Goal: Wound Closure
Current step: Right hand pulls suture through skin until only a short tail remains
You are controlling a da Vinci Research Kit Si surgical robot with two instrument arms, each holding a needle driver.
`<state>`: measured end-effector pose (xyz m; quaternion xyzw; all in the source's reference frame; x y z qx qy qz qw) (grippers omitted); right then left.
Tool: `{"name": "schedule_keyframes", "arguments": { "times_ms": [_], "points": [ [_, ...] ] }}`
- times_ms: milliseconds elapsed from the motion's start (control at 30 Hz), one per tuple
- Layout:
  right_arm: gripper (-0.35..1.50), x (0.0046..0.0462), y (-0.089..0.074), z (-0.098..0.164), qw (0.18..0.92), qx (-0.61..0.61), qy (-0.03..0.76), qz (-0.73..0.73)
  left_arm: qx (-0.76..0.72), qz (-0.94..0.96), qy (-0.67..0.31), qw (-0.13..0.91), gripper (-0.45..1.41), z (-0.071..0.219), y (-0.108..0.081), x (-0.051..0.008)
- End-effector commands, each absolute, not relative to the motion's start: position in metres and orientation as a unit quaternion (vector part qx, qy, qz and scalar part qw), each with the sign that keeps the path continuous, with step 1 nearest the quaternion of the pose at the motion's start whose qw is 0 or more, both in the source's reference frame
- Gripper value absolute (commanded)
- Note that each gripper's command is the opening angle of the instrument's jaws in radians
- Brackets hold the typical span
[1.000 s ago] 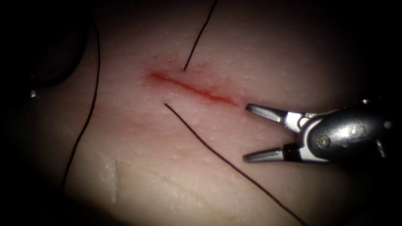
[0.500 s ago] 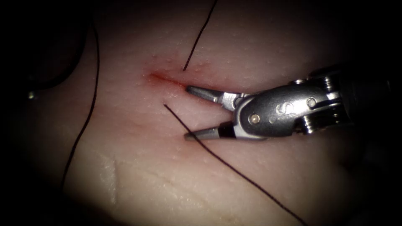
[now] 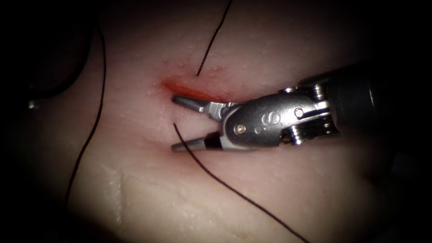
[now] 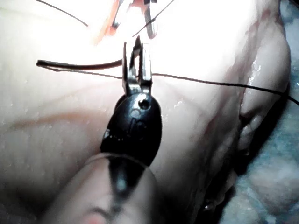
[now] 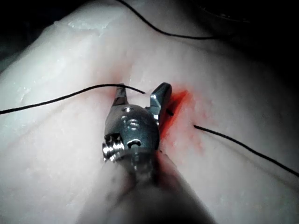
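The tissue (image 3: 279, 189) carries a short red cut (image 3: 189, 91). My right tool (image 3: 174, 124) reaches in from the right with its jaws open and holds nothing. Its upper jaw lies along the cut and its lower jaw rests on the tissue below. Thread (image 3: 234, 191) comes out of the tissue between the two jaws, on the cut's lower-left side, and runs off to the lower right. A second strand (image 3: 213, 38) leaves the far side of the cut. My left tool (image 4: 136, 63) grips the dark curved needle (image 4: 79, 64) near one end, clear of the tissue. The right tool (image 5: 140, 95) straddles the thread end (image 5: 135, 87).
A long strand of thread (image 3: 92, 126) hangs down the left of the tissue. Red fluid (image 5: 180, 107) stains the cut beside the right tool's jaw. The tissue's edge (image 4: 261, 107) drops off near the left tool.
The right tool has moved left across the tissue, from beyond the cut's right end to its left end. Its jaws stayed open and now straddle the thread's exit point.
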<state>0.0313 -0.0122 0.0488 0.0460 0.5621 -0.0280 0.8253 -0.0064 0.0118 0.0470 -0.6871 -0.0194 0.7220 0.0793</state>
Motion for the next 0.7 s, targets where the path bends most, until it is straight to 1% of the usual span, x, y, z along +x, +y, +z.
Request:
{"name": "schedule_keyframes", "arguments": {
  "times_ms": [33,67,100,133,167,700],
  "points": [
    [0.62,0.0319,-0.0131,0.0488,0.822,0.049,0.567,-0.032,-0.687,0.722,-0.021,0.081,-0.45,0.0474,0.0110,-0.0071],
    [0.41,0.0319,-0.0132,0.0487,0.820,0.051,0.569,-0.035,-0.687,0.722,-0.021,0.081,-0.45,0.0474,0.0110,-0.0071],
    [0.07,0.0318,-0.0133,0.0486,0.818,0.052,0.571,-0.038,-0.687,0.722,-0.021,0.080,-0.45,0.0474,0.0110,-0.0071],
    [0.07,0.0318,-0.0133,0.0486,0.818,0.052,0.571,-0.038,-0.687,0.722,-0.021,0.080,-0.45,0.0474,0.0110,-0.0071],
    [-0.35,0.0317,-0.0133,0.0486,0.817,0.053,0.573,-0.041,-0.687,0.722,-0.021,0.080,-0.45,0.0474,0.0110,-0.0071],
    [-0.35,0.0290,-0.0124,0.0457,0.813,0.053,0.577,-0.046,-0.687,0.722,-0.021,0.081,-0.45,0.0474,0.0110,-0.0071]
  ]
}}
